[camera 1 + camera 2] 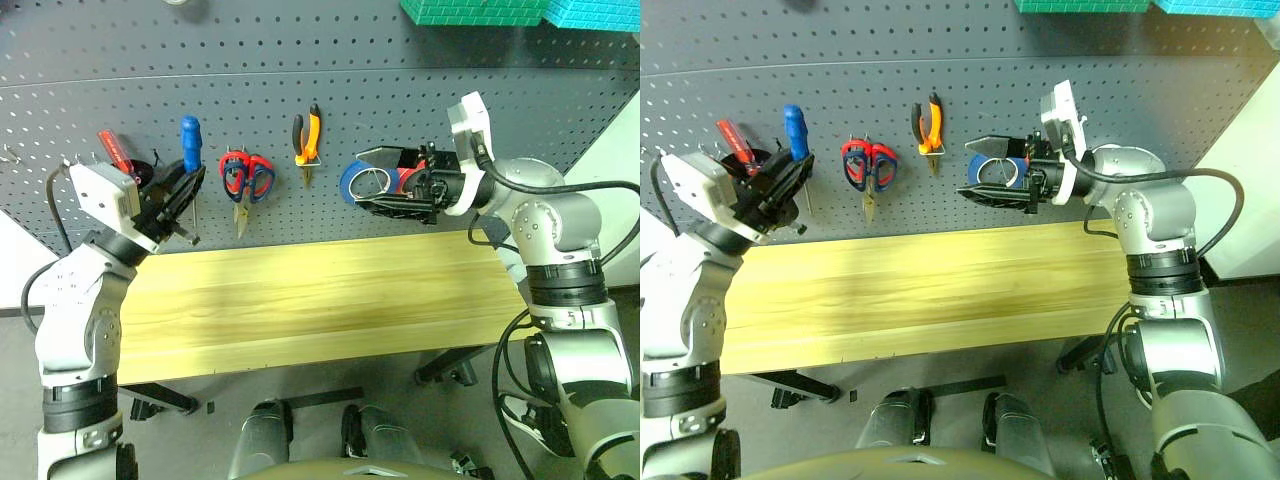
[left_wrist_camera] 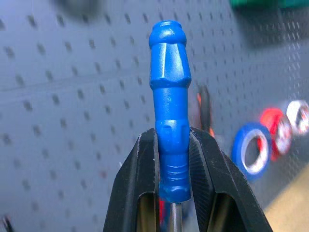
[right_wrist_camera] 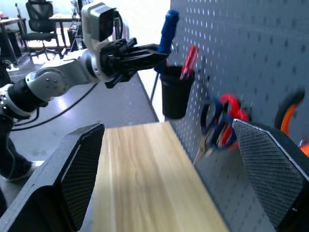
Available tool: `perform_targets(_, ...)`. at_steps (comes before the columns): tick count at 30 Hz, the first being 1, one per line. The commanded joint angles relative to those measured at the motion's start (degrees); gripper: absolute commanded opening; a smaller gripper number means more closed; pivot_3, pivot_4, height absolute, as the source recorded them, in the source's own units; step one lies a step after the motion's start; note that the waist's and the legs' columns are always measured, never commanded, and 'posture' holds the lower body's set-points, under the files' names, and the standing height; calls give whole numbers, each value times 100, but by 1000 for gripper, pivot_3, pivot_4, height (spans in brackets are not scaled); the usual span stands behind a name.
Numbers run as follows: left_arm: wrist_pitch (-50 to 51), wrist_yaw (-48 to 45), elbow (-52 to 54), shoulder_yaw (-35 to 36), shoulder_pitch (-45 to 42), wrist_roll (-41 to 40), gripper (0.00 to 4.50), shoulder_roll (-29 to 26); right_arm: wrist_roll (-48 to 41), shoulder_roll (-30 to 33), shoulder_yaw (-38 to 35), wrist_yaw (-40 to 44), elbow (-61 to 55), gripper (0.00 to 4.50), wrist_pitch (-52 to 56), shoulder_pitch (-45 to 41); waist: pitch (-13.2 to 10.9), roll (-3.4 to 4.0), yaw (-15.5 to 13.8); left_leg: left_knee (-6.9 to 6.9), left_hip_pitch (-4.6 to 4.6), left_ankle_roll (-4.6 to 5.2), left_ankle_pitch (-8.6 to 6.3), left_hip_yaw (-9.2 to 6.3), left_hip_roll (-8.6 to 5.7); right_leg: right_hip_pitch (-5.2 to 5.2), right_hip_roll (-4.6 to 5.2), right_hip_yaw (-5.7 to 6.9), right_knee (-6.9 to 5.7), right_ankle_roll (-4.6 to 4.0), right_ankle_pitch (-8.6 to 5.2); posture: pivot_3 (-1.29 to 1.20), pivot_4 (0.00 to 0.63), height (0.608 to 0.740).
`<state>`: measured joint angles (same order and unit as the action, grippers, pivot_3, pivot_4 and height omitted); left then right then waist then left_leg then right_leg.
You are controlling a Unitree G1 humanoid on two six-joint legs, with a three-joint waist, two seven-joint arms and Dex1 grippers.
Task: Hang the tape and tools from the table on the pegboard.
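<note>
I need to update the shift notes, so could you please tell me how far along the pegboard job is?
Mostly done: the blue tape, scissors and pliers already hang on the pegboard, and the table holds no tools. In hand: the left end effector is shut on the blue screwdriver, beside the black cup. Left: stowing that screwdriver. The right end effector is open.

L hand (image 3: 145, 50) grips blue screwdriver (image 3: 166, 31) above, probably, black cup (image 3: 175, 96).

I can't see the screwdriver (image 2: 170, 121) tip, cut off at bottom; pliers (image 3: 292, 112) blurry & cut off too.
</note>
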<state>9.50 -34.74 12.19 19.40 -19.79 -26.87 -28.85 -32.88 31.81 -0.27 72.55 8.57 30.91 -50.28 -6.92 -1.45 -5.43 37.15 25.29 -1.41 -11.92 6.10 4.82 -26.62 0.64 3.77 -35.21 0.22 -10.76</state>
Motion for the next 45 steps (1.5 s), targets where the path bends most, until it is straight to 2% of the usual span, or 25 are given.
perform_targets(1,-295,207,-96,236,-513,21,499,-149,-89,-50,-132,-3,-72,4500,-108,-195,33,-8,-3,0,-2,0,0,0,0,3,-1,0,-1,0,0,196,3,740)
perform_targets(17,-2224,604,-2841,401,-1935,983,499,-841,-119,0,-120,-165,-418,4500,89,65,83,3,-17,2,-16,1,1,5,0,11,0,-1,-16,-18,13,190,20,740)
perform_targets(28,-2295,1066,-3953,414,-2096,940,499,-601,84,217,1,-184,-593,4500,97,205,84,1,-20,11,-18,2,2,5,0,12,0,-2,-29,-18,12,176,32,740)
perform_targets(37,-2288,1097,-4729,358,-2009,1055,499,-542,196,331,63,-235,-706,4500,74,328,87,5,-19,12,-35,2,2,7,-1,25,1,-4,-35,-18,12,167,43,740)
perform_targets(38,-2288,1106,-4792,347,-2007,1073,1235,-553,193,339,63,-240,-719,4500,77,340,88,5,-19,11,-43,2,2,7,0,33,1,-4,-35,-19,11,166,43,740)
perform_targets(45,-2525,1232,-4891,304,-1997,1215,3525,-643,189,355,57,-313,-783,4500,85,396,112,26,-12,2,-70,0,0,13,0,52,4,-9,-37,-5,-2,163,43,740)
